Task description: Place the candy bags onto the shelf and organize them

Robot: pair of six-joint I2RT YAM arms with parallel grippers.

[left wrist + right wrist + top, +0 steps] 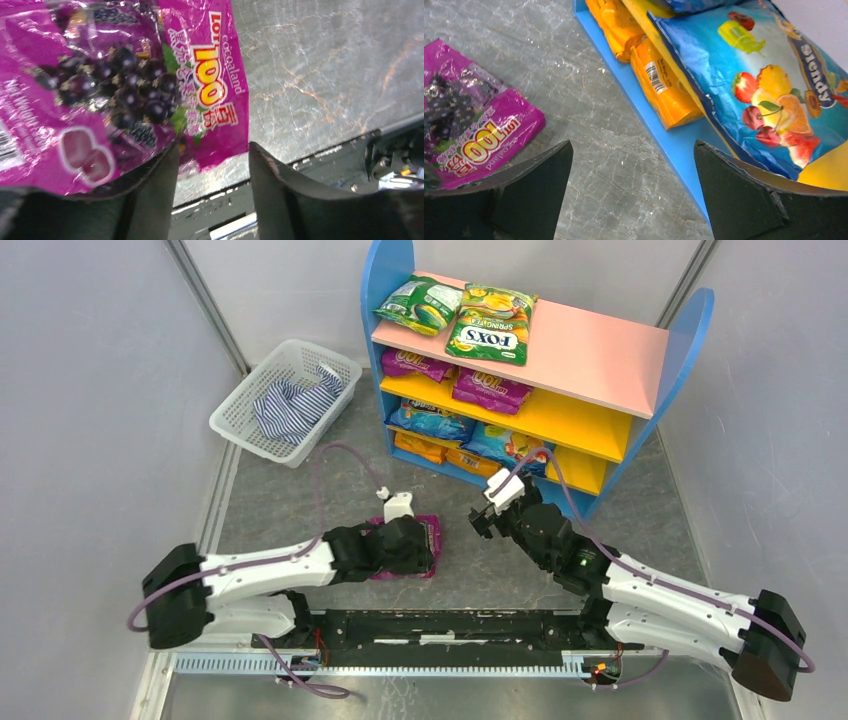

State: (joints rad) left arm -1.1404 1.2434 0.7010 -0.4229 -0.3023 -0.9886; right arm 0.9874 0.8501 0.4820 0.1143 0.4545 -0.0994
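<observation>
left gripper [212,147]: jaws spread partway, nothing pinched
purple bag [115,85]: laid flat on the table [325,65], corner just ahead of the left jaws, likely so an edge can be caught
right gripper [631,145]: jaws spread wide, empty, held well above the table
shelf [674,145]: blue base just ahead of the right jaws, orange bags [664,85] and blue bag [769,90] stacked there
guess: bags look sorted by colour, only this 1 is left to be shelved
</observation>
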